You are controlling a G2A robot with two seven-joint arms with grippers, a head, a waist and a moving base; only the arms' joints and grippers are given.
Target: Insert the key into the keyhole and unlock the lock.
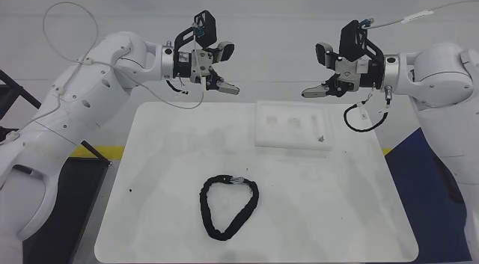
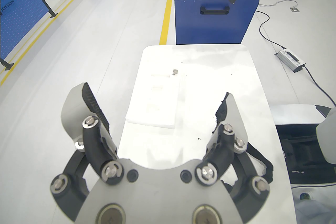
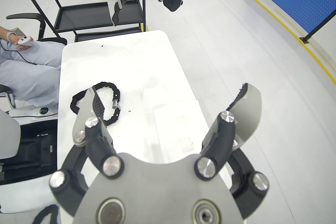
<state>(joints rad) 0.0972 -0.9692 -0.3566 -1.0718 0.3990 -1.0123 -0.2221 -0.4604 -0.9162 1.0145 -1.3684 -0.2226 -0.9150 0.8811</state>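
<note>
Black woven cloth sleeve over the chain lock (image 1: pixel 204 207), bare shiny metal at the clasp (image 1: pixel 236 182). Smooth, glossy white table (image 1: pixel 150 204). Matt white tray (image 1: pixel 292 135), perhaps foam. Small metallic key (image 2: pixel 175 71).

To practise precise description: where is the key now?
Top view: the key lies on the white foam tray, at its near right corner, apart from the black chain lock.
</note>
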